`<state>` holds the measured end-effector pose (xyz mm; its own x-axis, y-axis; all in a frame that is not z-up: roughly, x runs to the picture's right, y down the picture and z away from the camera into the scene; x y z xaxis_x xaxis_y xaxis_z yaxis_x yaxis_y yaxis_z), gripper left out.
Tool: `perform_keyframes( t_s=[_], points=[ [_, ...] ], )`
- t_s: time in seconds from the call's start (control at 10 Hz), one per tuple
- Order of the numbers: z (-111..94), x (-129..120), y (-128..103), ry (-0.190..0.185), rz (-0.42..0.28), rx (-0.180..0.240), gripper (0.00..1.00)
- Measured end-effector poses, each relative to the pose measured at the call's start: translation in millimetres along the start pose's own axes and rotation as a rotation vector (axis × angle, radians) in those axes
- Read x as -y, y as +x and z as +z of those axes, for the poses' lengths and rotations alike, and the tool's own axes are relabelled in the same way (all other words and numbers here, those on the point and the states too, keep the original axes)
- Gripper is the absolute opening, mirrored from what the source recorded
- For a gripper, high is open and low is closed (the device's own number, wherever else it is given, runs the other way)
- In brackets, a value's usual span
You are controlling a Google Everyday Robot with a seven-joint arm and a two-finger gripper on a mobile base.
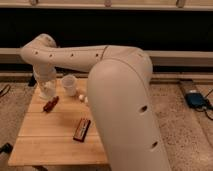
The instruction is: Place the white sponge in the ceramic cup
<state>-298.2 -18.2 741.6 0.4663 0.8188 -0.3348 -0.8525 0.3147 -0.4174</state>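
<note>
Jaws closed — beside upright cup point(69, 84)

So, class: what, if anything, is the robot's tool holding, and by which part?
It cannot be told. The tool hangs shut over the table's far left corner, beside the ceramic cup; no held thing shows.

Bulky cream-white robot arm point(125, 100) made of smooth, rounded shell segments, with small dark round holes dotted along its surface. It narrows to a pale gripper point(47, 91), over the table's point(55, 135) far-left corner.
</note>
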Motion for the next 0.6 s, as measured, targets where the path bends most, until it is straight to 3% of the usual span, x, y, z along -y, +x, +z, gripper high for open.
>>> perform_keyframes(
  t_s=[0.6],
  points=[
    [0.8, 0.3, -0.6, 0.003, -0.002, -0.001, 0.0]
  ],
)
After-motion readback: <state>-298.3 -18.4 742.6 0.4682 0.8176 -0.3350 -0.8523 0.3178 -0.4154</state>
